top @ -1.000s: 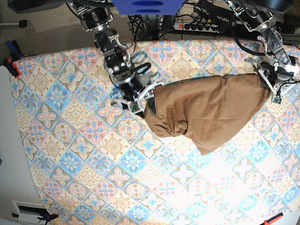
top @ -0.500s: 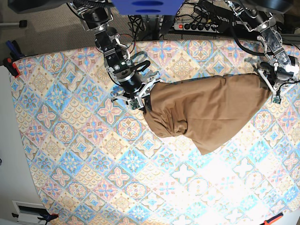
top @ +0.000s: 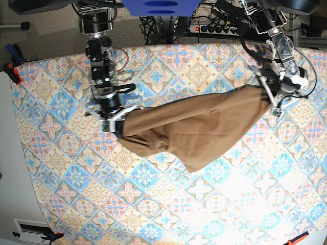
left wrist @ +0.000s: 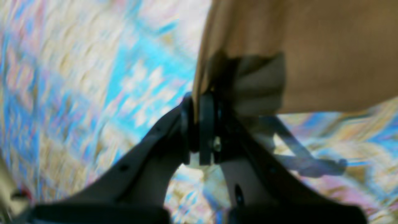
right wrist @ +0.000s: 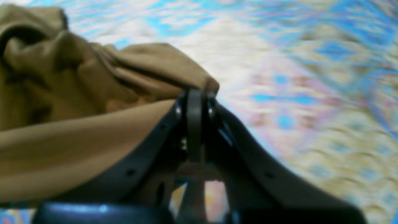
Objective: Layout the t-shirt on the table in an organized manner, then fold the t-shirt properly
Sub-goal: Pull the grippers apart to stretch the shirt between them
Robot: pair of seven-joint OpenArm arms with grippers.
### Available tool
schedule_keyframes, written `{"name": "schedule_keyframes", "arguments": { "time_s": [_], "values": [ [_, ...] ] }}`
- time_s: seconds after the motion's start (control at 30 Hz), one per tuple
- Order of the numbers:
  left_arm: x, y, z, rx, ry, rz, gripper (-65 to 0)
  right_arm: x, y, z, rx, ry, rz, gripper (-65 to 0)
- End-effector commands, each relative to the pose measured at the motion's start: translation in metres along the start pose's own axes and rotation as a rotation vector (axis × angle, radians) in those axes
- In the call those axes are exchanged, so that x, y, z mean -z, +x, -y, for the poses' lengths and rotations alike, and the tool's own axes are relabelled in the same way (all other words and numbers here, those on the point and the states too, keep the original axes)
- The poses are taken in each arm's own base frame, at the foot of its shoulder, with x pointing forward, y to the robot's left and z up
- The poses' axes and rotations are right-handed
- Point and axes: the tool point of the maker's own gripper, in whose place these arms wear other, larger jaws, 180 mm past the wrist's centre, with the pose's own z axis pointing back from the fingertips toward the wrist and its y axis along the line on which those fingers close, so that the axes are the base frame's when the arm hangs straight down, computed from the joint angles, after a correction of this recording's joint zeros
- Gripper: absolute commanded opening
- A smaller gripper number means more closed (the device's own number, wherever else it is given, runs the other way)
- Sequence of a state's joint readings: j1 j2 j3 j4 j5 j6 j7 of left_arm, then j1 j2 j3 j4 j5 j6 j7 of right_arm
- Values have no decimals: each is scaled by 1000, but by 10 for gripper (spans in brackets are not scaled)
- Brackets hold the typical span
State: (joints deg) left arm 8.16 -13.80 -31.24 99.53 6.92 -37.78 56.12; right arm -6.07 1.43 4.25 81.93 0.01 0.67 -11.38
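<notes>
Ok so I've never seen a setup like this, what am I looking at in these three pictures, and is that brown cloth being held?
It's a two-armed robot. One picture looks down from above; the other two come from cameras on its wrists. A patterned table carries a tan t-shirt. The right hand is shut on one end of the shirt, the left hand on the other, so the shirt hangs stretched between them. The wrist views show each pinch close up: left, right.

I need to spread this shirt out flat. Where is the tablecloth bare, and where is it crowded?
Bare: the table near side below the t-shirt, and the strip beyond the right gripper. Crowded: the middle band, where the shirt hangs stretched between that and the left gripper.
</notes>
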Motion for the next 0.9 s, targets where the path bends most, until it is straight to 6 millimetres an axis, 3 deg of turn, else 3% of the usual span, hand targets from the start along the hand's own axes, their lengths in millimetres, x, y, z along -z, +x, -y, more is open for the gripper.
{"name": "schedule_keyframes", "arguments": {
  "time_s": [0.0,0.07,0.13,0.2,0.33,0.43,0.53,0.63,0.87],
  "values": [
    [-5,16,-6,23,24,35,-650,1,29,13,7,-33,88,-650],
    [-3,34,7,68,-1,59,-650,-1,45,37,16,-92,128,-650],
    [-2,54,24,106,-32,96,-650,-2,73,57,23,-144,197,-650],
    [-6,86,34,128,-47,161,-650,-4,91,72,26,-179,242,-650],
    [-18,144,53,175,-72,266,-650,-3,131,83,21,-206,335,-650],
    [-41,193,55,165,-59,361,-650,-4,156,87,17,-216,393,-650],
    [-72,241,48,134,-33,480,-650,-9,170,91,-24,-214,423,-650],
    [-96,275,35,119,-3,571,-650,-11,175,98,-46,-222,434,-650],
    [-164,342,-7,82,96,771,-650,-9,235,104,-52,-236,562,-650]
  ]
}}
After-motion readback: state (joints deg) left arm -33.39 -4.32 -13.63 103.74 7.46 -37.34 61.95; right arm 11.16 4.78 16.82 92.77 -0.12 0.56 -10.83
